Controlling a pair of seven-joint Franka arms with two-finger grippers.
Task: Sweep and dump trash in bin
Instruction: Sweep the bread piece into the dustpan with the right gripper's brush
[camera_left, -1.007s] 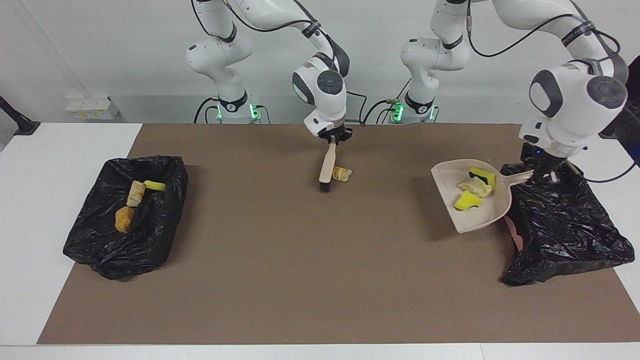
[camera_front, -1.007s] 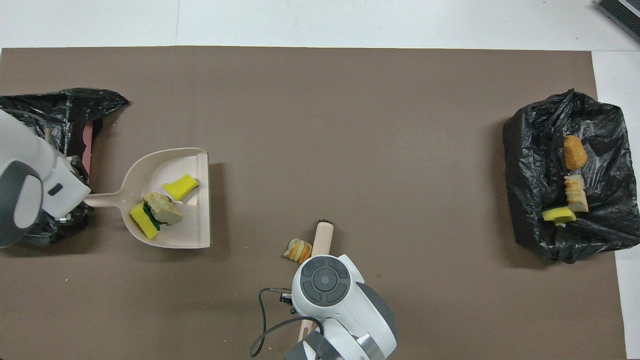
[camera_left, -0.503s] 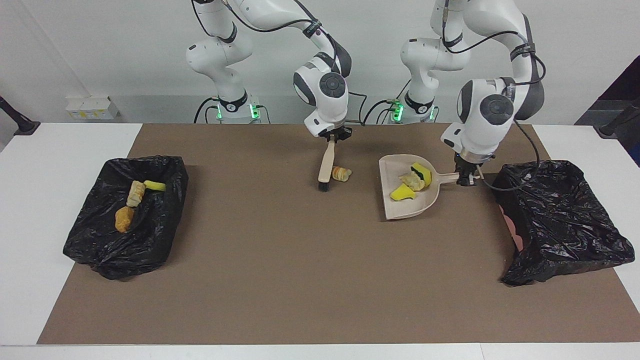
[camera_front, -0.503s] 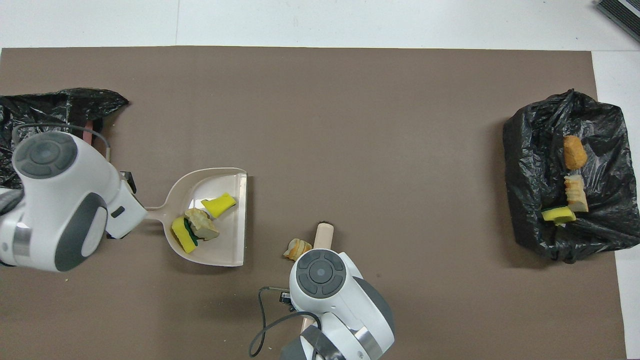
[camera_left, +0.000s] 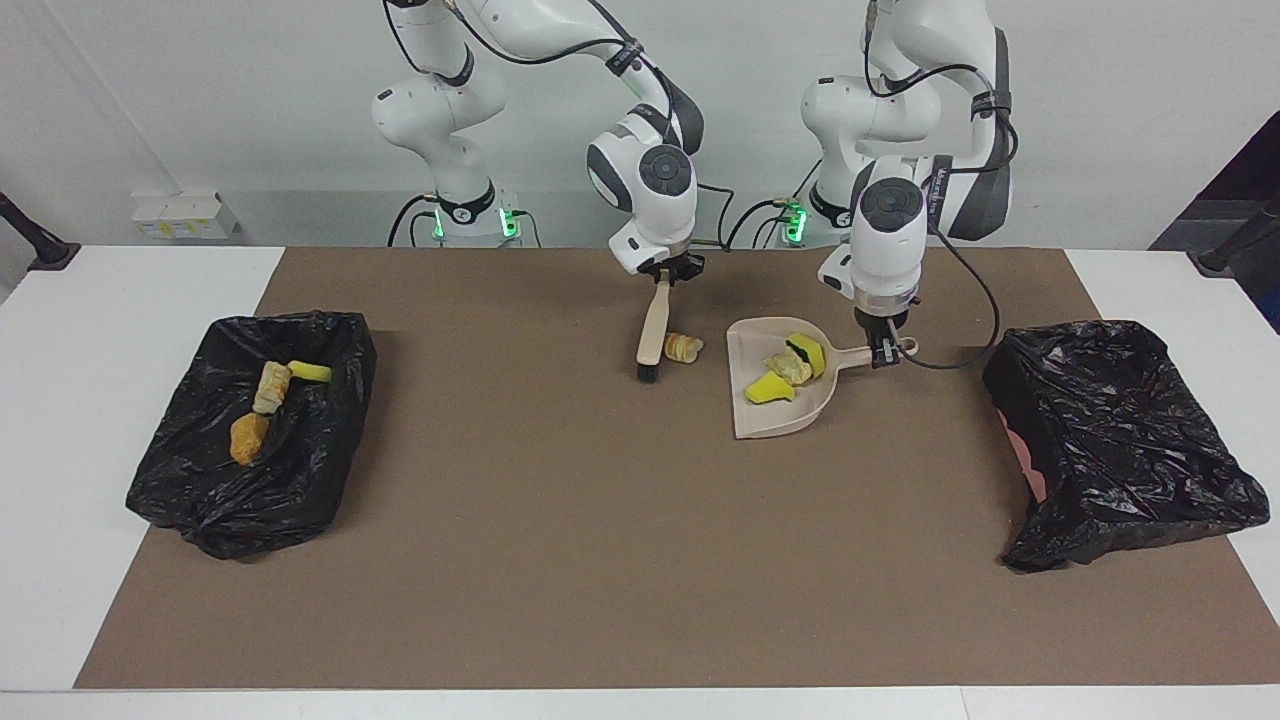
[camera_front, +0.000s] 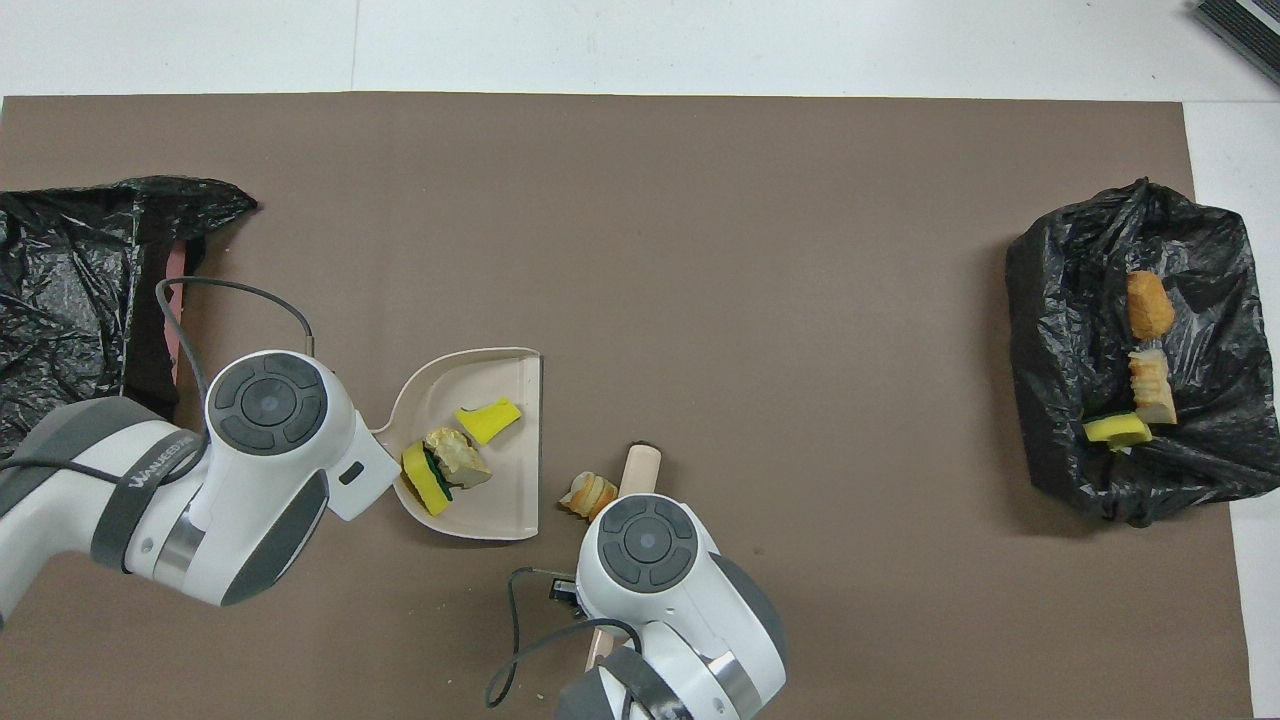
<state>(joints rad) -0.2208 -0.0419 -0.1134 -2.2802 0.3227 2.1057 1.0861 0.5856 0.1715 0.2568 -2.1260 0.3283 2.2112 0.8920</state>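
Left gripper (camera_left: 884, 352) pinched on the handle of the beige dustpan (camera_left: 770, 418), pan set low on the brown mat (camera_left: 560, 560) with its open lip toward the brush. In the pan, three scraps: a plain yellow sponge piece (camera_left: 767, 390), a cream bread chunk (camera_left: 786, 367) and a green-backed sponge (camera_left: 808, 353), bunched toward the handle end. Right gripper (camera_left: 664, 282) clamped on the top of the brush (camera_left: 652, 338), bristles down on the mat, just beside the one loose bread chunk (camera_left: 684, 347), which lies between brush and pan lip. Well apart, toward the right arm's end, a black-lined bin (camera_left: 330, 440) with three more scraps (camera_left: 262, 398); toward the left arm's end, a second black-lined bin (camera_left: 1120, 440), nothing visible inside. Risks from here: pan lip riding above the mat, so the chunk slides under; a fast stroke flicking the light chunk past the pan; a tilted carry spilling the loose load short of the bin.
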